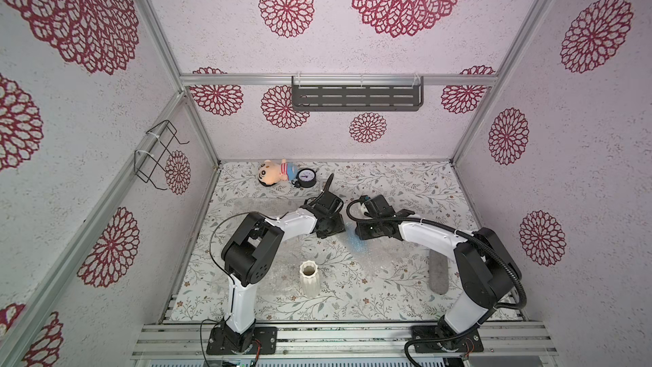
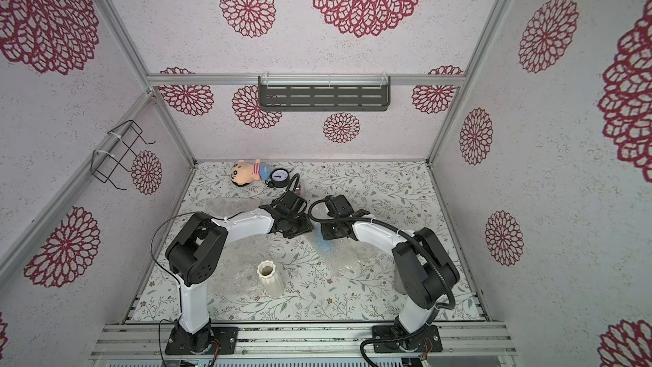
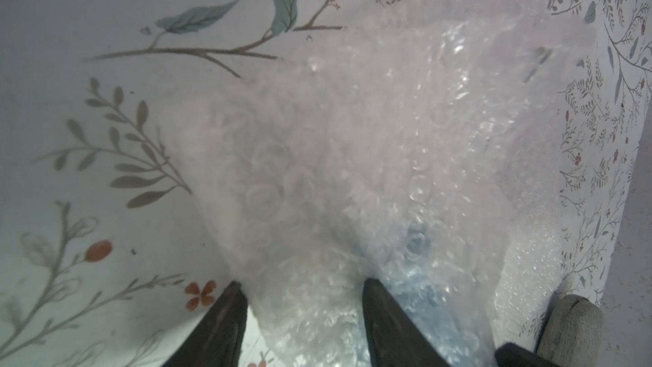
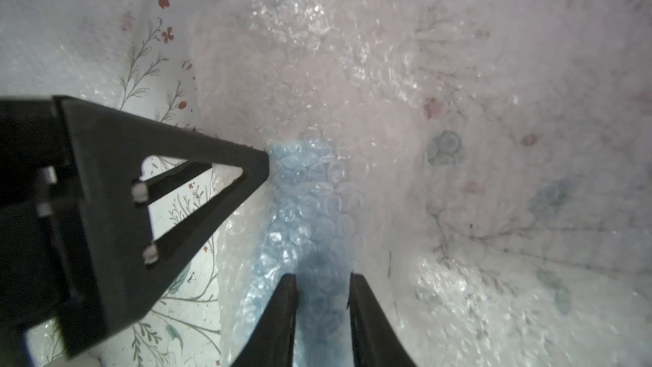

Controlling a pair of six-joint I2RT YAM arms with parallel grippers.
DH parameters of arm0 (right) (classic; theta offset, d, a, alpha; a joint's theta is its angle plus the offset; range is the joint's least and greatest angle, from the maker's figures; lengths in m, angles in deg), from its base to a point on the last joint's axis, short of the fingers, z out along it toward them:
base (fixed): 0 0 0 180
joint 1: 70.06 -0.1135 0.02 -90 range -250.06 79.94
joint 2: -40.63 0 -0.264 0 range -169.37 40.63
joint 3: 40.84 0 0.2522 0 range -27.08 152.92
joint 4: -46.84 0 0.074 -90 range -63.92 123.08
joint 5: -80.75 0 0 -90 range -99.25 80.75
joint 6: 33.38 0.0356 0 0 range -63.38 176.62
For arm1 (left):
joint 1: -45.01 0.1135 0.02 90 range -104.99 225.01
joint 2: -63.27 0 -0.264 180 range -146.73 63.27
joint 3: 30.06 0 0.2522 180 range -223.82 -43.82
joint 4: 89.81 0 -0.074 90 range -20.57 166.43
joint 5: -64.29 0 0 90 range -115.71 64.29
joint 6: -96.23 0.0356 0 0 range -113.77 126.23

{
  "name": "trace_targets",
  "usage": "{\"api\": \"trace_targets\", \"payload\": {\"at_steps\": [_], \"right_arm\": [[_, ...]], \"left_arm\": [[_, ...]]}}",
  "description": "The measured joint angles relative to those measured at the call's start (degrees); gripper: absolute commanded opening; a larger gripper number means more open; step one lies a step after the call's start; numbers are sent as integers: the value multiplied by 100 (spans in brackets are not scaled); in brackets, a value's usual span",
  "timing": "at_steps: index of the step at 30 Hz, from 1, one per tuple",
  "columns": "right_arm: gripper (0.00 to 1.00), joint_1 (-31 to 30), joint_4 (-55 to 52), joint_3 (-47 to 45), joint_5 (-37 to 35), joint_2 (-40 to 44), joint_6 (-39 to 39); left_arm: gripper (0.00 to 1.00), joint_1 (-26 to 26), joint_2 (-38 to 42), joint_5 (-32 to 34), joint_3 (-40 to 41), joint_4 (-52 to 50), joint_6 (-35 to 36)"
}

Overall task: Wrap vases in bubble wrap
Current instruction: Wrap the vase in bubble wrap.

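Note:
The light blue vase lies under clear bubble wrap in the middle of the table, a blue blur in both top views. My right gripper is shut on the wrapped vase, with blue filling the narrow gap between its fingers. My left gripper holds a bunched fold of the same wrap between wider-set fingers, just beside the vase; one fingertip touches the wrapped end. The cream-white vase stands upright near the front on a second sheet of wrap.
A grey oblong case lies at the front right, beside the right arm. A plush doll and a round gauge sit at the back edge. A dark shelf hangs on the back wall and a wire rack on the left wall.

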Motion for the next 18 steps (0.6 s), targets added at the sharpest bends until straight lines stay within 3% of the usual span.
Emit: {"api": "trace_targets", "payload": {"at_steps": [18], "right_arm": [[30,284,481,-262,-199,-57,63]], "left_arm": [[58,-17,693,11,48,-31,-33]]}}
